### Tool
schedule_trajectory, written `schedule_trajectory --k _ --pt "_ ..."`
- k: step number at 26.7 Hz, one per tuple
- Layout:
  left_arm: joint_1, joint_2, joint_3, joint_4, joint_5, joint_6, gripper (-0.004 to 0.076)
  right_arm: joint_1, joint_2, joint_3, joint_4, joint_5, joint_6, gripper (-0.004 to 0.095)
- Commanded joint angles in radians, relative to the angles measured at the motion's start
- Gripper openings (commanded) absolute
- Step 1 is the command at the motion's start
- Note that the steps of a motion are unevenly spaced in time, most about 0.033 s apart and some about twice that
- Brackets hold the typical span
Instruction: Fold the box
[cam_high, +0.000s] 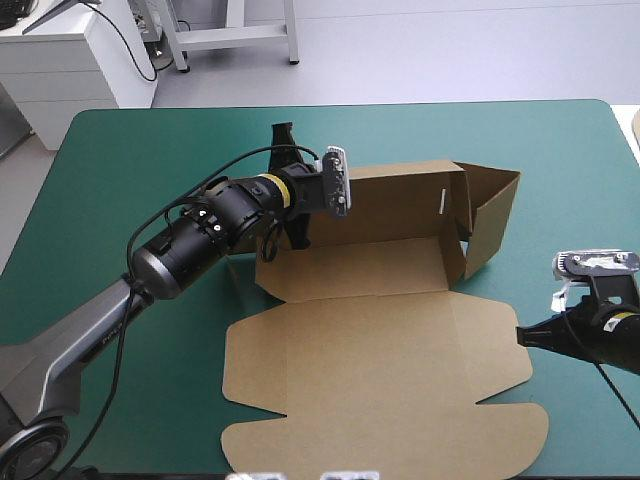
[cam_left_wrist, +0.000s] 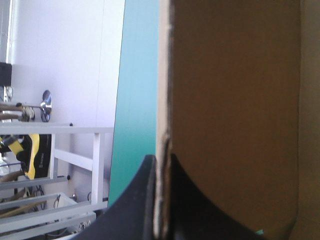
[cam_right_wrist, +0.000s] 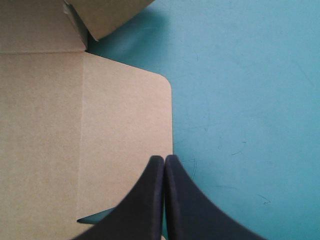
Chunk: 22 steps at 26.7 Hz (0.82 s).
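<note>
**Item: box** (cam_high: 380, 340), brown board, partly raised. It sits on the teal-green table cover (cam_high: 150, 150), right of the middle.

- **Far half:** the back wall (cam_high: 400, 205) stands up. The right end wall (cam_high: 492, 215) also stands, angled outward, with its top edge free. The floor panel lies flat between them.
- **Near half:** the lid (cam_high: 380, 400) lies flat and open. Its scalloped flap edges run out toward the table's near edge. The rounded right side flap (cam_right_wrist: 125, 125) lies flush on the cover.
- **Left end:** a board edge stands upright and is pinched there.

**Item: left gripper** (cam_left_wrist: 161, 170), turned on its side at the box's far-left corner.
- **Fingers:** black and all but closed, with the raw board edge clamped between them.
- **Surroundings:** the brown inner face fills the side toward the box, and a strip of teal-green cover runs along the outer side.

**Item: right gripper** (cam_right_wrist: 164, 160), well above the lid's right edge.
- **Fingers:** pressed together into one pointed arch, holding nothing.
- **Position:** the tip lies over the line where the side flap's edge meets the cover. It does not touch the board. The raised end wall's lower corner is ahead of it, well apart.

**Open room:** bare cover shows in a broad band along the far edge, a wide area to the left under the left arm, and a narrower area to the right of the end wall and the flap. Little margin shows at the near edge.
</note>
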Motion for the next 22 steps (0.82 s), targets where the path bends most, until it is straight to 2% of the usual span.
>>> schedule_trajectory --k 1,6,9,15,19,22 --pt "-0.039 -0.046 -0.027 0.023 -0.103 -0.006 -0.0008 -0.008 -0.006 -0.024 0.010 -0.044 -0.001 -0.0021" --pt "-0.071 -0.014 -0.029 0.060 -0.098 -0.001 -0.0008 -0.008 -0.006 -0.024 0.022 -0.057 -0.001 -0.0021" --pt "-0.091 0.027 -0.029 0.129 -0.105 -0.058 -0.0008 -0.008 -0.006 -0.024 0.084 -0.123 0.018 -0.0021" --pt "-0.162 0.080 -0.017 0.582 -0.101 -0.443 -0.0008 -0.008 0.020 -0.034 0.126 -0.278 0.039 -0.0020" --pt "-0.202 0.082 0.031 0.756 -0.107 -0.605 -0.0008 -0.008 0.077 -0.075 0.143 -0.300 0.039 -0.0019" --pt "-0.210 0.082 0.107 0.954 -0.103 -0.788 -0.0008 -0.008 0.167 -0.168 0.142 -0.345 0.039 -0.0019"
